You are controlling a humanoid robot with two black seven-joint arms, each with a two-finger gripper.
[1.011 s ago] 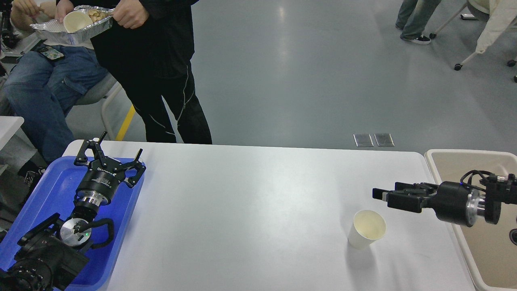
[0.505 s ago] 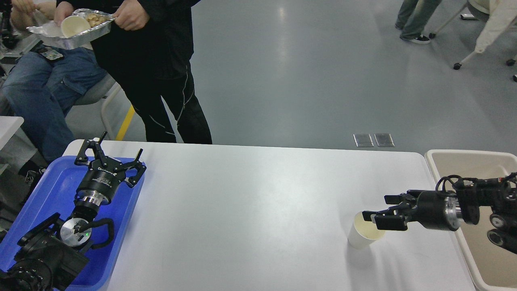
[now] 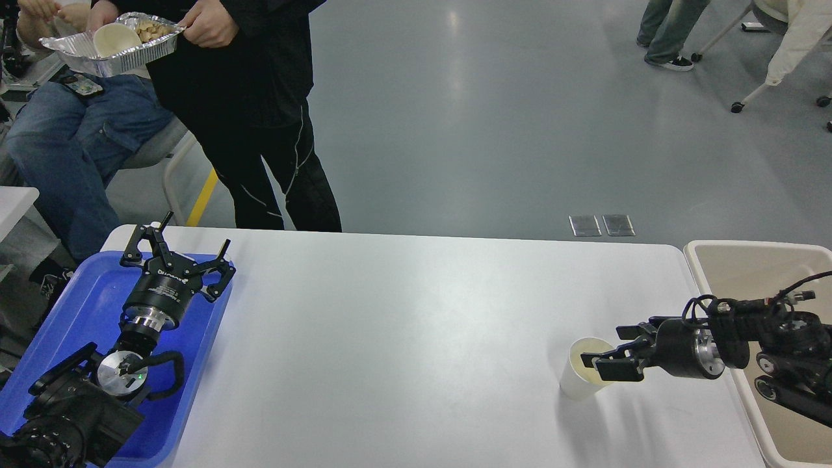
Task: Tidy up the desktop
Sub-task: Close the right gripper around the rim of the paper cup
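Observation:
The desktop [image 3: 403, 338] is a wide white-grey tabletop. A white paper cup [image 3: 580, 380] stands upright on it at the right. My right gripper [image 3: 608, 350] comes in from the right at the height of the cup's rim. It is open, with its fingers [image 3: 601, 368] at the cup's right side, one over the mouth and one behind the rim. I cannot tell if they touch the cup. My left gripper [image 3: 185, 246] is open and empty above the far end of the blue tray [image 3: 71, 312].
A beige bin [image 3: 747, 257] stands off the table's right end. A person in black stands at the far left edge holding a foil tray [image 3: 107, 49] with a cup in it. Another person sits beside them.
My right gripper has moved down and to the left, from above and right of the cup to its rim. The left arm has not moved.

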